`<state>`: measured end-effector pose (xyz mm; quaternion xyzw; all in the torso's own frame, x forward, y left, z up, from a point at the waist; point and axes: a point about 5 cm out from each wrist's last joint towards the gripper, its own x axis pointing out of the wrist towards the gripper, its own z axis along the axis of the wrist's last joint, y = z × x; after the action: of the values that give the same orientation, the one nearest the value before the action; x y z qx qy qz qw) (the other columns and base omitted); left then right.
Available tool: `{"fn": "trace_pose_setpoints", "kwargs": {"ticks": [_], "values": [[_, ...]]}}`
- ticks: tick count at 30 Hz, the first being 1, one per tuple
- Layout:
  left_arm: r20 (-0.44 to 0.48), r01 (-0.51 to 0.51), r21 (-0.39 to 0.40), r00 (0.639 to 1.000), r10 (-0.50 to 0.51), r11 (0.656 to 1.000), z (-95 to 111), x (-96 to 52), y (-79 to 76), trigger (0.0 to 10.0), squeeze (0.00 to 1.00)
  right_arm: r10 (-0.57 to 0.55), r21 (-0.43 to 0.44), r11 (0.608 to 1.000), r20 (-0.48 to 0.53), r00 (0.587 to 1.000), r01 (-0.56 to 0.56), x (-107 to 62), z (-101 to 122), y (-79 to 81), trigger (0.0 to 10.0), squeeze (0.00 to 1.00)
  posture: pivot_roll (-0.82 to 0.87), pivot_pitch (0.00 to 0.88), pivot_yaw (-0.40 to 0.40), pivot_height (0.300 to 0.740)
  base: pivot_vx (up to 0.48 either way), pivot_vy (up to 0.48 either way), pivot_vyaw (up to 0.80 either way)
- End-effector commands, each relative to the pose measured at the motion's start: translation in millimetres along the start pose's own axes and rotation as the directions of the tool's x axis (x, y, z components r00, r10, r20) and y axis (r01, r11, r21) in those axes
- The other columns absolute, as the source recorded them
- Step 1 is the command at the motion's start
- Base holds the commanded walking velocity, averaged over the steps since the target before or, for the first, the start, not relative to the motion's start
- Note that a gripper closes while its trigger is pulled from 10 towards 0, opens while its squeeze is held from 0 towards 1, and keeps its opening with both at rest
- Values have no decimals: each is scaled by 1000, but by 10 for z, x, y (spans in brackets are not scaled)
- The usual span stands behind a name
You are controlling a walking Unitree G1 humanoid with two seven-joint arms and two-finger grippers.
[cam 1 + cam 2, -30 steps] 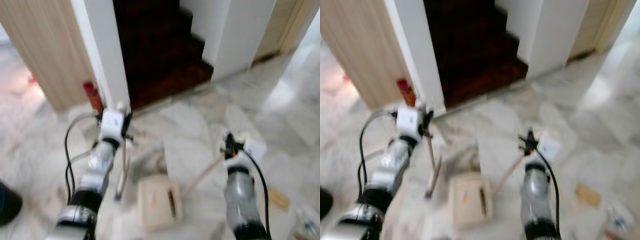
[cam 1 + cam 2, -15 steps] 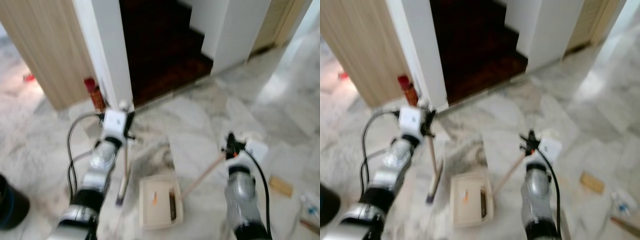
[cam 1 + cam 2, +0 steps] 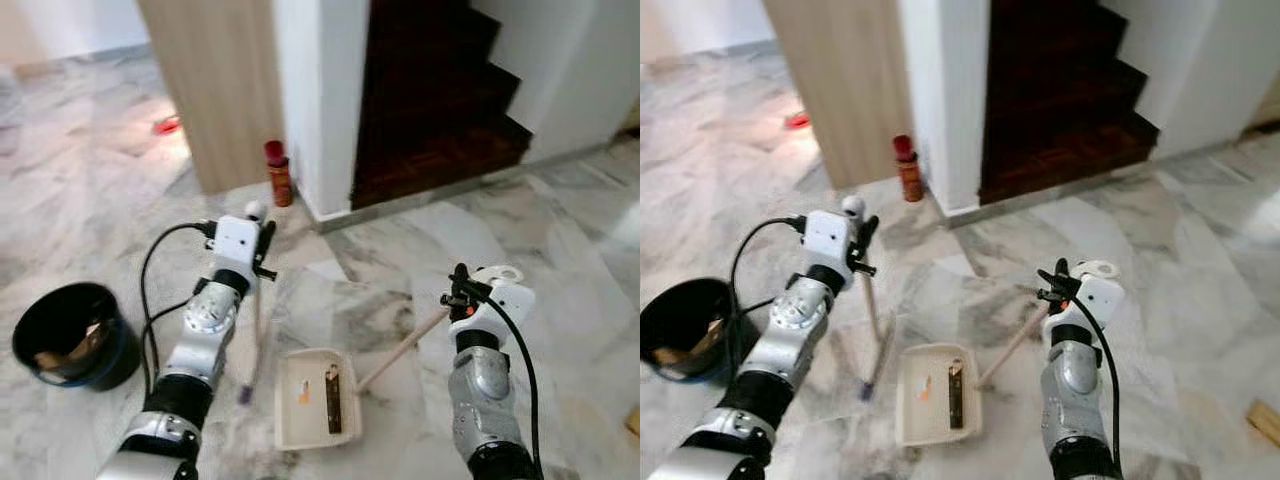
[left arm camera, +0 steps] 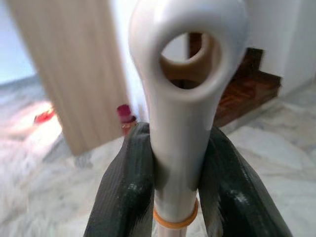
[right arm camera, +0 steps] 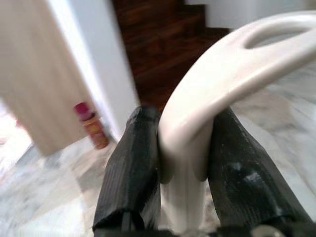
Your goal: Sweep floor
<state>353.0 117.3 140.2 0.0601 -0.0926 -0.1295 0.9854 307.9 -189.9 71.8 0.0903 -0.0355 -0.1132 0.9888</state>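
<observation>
The white, ring-ended top of the wooden-shafted broom [image 4: 185,98] is seen at close range in the left wrist view, clamped between the two black fingers [image 4: 129,190] of the left gripper [image 3: 258,243]; in the head views the same broom is shown slanting down to the grey-veined marble floor [image 3: 560,260], its tip resting just beside the cream plastic dustpan [image 3: 315,398]. The looped white handle [image 5: 222,84] of the dustpan is shown in the right wrist view gripped tightly by the jaws of the right gripper [image 3: 458,288]. A few bits of debris are seen lying in the dustpan's tray. A black round bucket [image 3: 68,333] stands on the floor at the robot's left. A red bottle [image 3: 277,173] stands against the white pillar [image 3: 320,90], beside a pale wooden panel [image 3: 215,80] and dark wooden stairs [image 3: 440,90].
</observation>
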Motion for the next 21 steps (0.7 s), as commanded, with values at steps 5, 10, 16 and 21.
{"fn": "trace_pose_setpoints", "kwargs": {"ticks": [5, 10, 16, 21], "values": [[25, -28, 40, 999, 27, 999, 62, -5, 138, 10000, 0, 28, 16, 999, 33, 999, -29, 32, 62, 108, 10000, 0, 103, 56, -16, 740, 0, 284, 606], [24, -28, 41, 999, 27, 999, 63, -3, 136, 10000, 0, 29, 22, 999, 30, 999, -29, 33, 59, 108, 10000, 0, 105, 55, -16, 740, 0, 279, 0], [24, -22, 37, 999, 21, 999, 66, -3, 127, 10000, 0, 30, 23, 999, 27, 999, -30, 34, 54, 113, 10000, 0, 106, 52, -17, 740, 0, 272, 0], [24, -16, 37, 1000, 16, 999, 65, -7, 110, 10000, 0, 29, 27, 999, 22, 999, -30, 32, 47, 116, 10000, 0, 105, 51, -17, 740, 0, 259, 0]]}}
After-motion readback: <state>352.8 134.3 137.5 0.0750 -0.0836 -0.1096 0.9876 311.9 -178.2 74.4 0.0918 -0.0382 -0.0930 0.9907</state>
